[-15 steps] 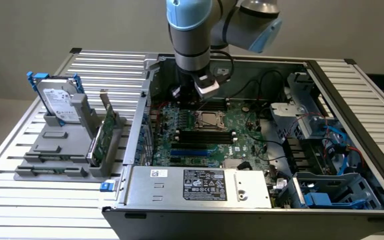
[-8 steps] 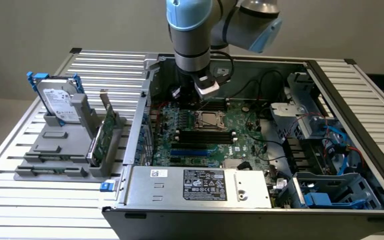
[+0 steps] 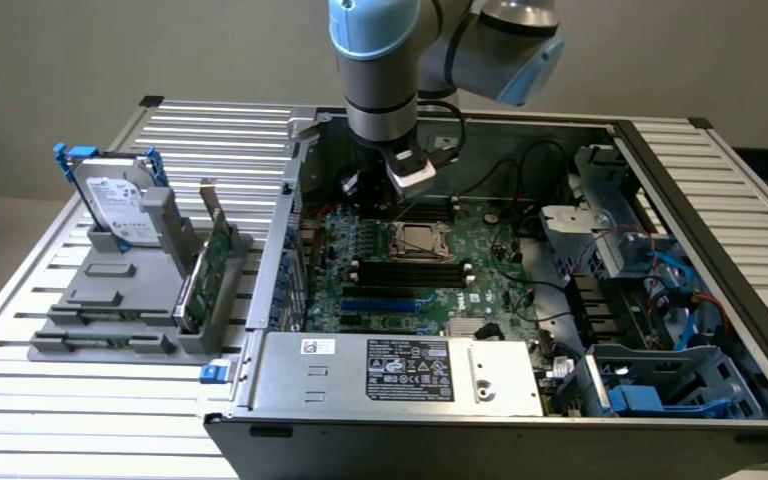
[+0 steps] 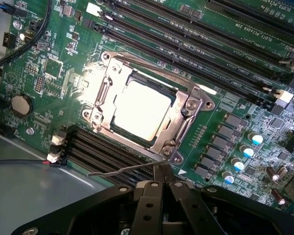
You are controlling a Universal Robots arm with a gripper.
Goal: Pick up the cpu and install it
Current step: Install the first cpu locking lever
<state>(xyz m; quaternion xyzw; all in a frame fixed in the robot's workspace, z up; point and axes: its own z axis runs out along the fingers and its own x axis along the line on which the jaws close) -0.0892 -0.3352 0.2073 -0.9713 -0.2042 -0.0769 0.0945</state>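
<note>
Slats of pale aluminium make up the table (image 3: pixel 37 330). At the exterior view's left a grey plastic stand (image 3: pixel 104 310) holds a big silver rectangular hard drive with a blue bracket (image 3: pixel 117 205) and, just beside it, an upright green circuit card (image 3: pixel 211 265). Next comes the open dark metal computer case (image 3: pixel 491 445), its green motherboard (image 3: pixel 491 285) inside, with a silver labelled power supply box (image 3: pixel 398 365) along the near edge. The arm (image 3: pixel 381 70) reaches down into the case over the square metal-framed socket (image 4: pixel 188 105). The small square cpu with its shiny silver top (image 4: pixel 137 108) lies seated inside that frame. The black gripper (image 4: pixel 161 169) is clenched, fingertips pressed together at the socket's corner, where a thin metal lever rod (image 4: pixel 122 170) meets them; whether they pinch it I cannot tell. Black memory slots (image 4: pixel 103 152) flank the socket. Blue cables (image 3: pixel 671 265) and a blue drive cage (image 3: pixel 651 385) crowd the exterior view's right.
</note>
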